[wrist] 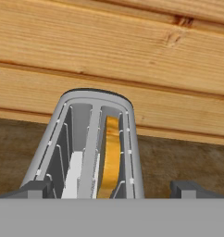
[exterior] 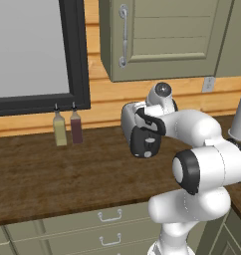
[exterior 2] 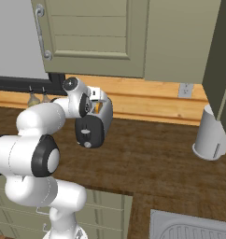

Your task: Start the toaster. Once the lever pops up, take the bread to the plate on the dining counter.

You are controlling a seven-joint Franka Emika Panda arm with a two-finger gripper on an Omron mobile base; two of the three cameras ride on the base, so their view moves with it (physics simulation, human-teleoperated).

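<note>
**Toaster not yet started, bread waiting in its slot**

In the left base view, you see the toaster (exterior: 142, 130) standing on the brown wood counter (exterior: 53, 174) near the back wall, its black end face turned toward you. The arm folds up from the lower right and bends forward, so the hand hangs just above the toaster. Two bottles (exterior: 66, 128) stand close together to the left.

In the right base view, a sliver of golden bread (exterior 2: 98, 107) shows in the toaster's top. The arm curls in from the left, wrist over the toaster. A pale cylinder (exterior 2: 210, 135) stands far right.

In the hand view, you look down along the slots: the bread sits upright in the right-hand slot. The fingers (wrist: 40, 189) are spread wide, straddling the toaster and holding nothing.

Judging by this, everything remains: press the lever, wait, lift the bread, carry it to the plate.
</note>
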